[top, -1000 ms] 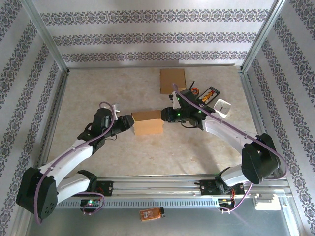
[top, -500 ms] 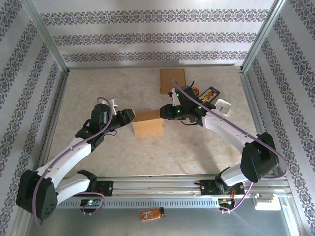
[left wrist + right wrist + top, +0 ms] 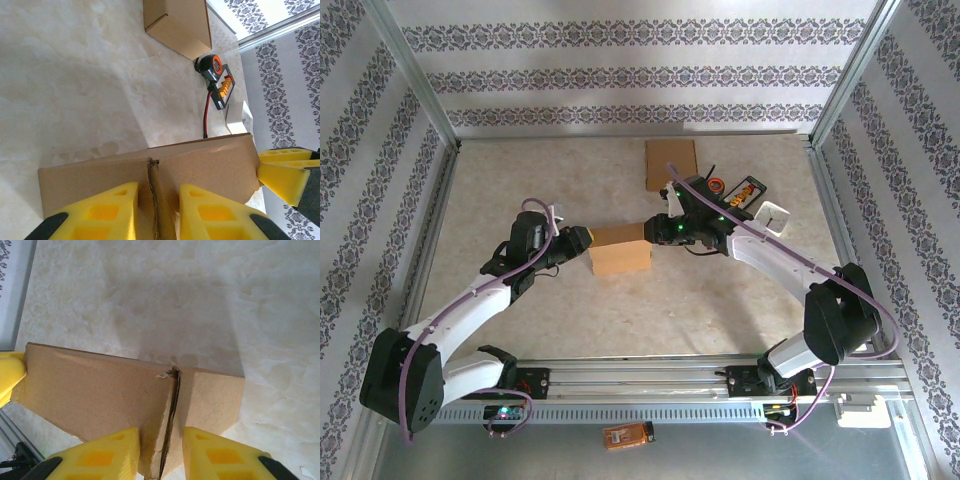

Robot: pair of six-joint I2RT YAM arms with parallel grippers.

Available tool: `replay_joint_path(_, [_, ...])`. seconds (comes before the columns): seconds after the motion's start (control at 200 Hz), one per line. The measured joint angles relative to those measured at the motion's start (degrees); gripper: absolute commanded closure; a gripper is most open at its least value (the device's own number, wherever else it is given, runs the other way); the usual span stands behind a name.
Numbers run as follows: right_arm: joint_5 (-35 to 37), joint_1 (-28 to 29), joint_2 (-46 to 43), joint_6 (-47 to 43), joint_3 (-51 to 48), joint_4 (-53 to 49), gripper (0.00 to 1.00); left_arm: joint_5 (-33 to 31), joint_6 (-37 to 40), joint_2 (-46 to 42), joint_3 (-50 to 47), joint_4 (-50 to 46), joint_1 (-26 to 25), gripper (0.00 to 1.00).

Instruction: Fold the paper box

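Note:
The paper box (image 3: 620, 253) is brown cardboard and lies mid-table between my two arms. My left gripper (image 3: 579, 243) is at its left end. In the left wrist view my left gripper (image 3: 157, 192) has its yellow fingers pressed on either side of a folded end flap of the box (image 3: 210, 165). My right gripper (image 3: 656, 229) is at the box's right end. The right wrist view has my right gripper (image 3: 161, 437) shut the same way on the opposite flap of the box (image 3: 100, 390). Each wrist view catches the other gripper's yellow fingertip at the box's far end.
A second, flat cardboard box (image 3: 671, 163) lies at the back of the table. An orange and black tape measure (image 3: 745, 190) and a small white object (image 3: 773, 215) sit beyond my right arm. Metal rails (image 3: 830, 200) edge the table.
My left gripper closed down on the left end flap. The right gripper shifted slightly at the right end. The box has stayed in about the same place.

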Motion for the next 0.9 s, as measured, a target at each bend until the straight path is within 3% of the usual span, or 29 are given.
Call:
replay_joint_path(0.2, [-0.1,0.3,-2.7,0.0,-2.3,0.0,0.69,2.4,-0.1,-3.8,-0.8,-2.7,0.0,0.74])
replay_joint_path(0.43, [-1.2,4.2,-11.8,0.0,-11.8,-0.7,0.69,5.9,-2.9,-12.1,-2.9,-7.5,-0.5,0.68])
replay_joint_path(0.585, [-2.0,6.7,-15.3,-0.2,-15.7,-5.2,0.61,7.3,-5.1,-17.3,-5.1,-12.9,-2.2,0.52])
replay_joint_path(0.779, [-2.3,7.2,-19.9,0.7,-17.9,-6.6,0.34,7.2,-6.0,-21.0,-8.2,-18.7,-2.8,0.24])
replay_joint_path(0.899, [-1.9,7.2,-18.8,0.5,-19.5,-4.9,0.26,5.9,-6.4,-21.0,-10.9,-19.4,-4.1,0.14])
